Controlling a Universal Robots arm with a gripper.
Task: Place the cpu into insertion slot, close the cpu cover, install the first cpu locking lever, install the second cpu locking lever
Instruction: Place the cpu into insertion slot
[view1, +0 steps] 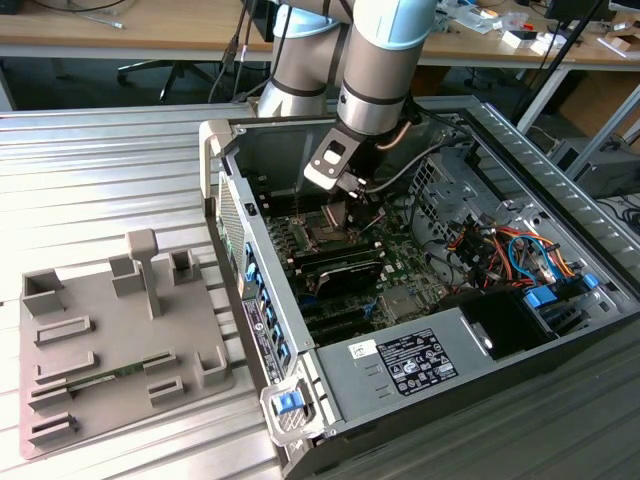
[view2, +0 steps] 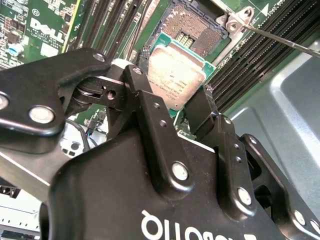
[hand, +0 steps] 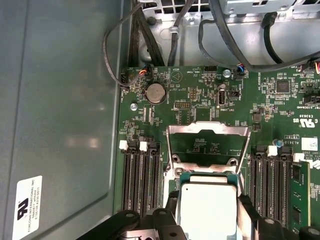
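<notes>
Though narrowly parted, gripper (view2: 171, 92) clamps cpu (view2: 176, 67).

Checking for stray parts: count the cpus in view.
1. The cpu is gripped in the tool, at the open insertion slot, beside the raised cpu cover. Others could be hidden elsewhere in the case.

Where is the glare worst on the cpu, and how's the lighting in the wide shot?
In the first wrist view the cpu face is washed out nearly white; in the second wrist view the glare covers just part of it, markings still showing; in the exterior view daylight brightens the ribbed metal table, while the motherboard inside the case sits dimmer.
</notes>
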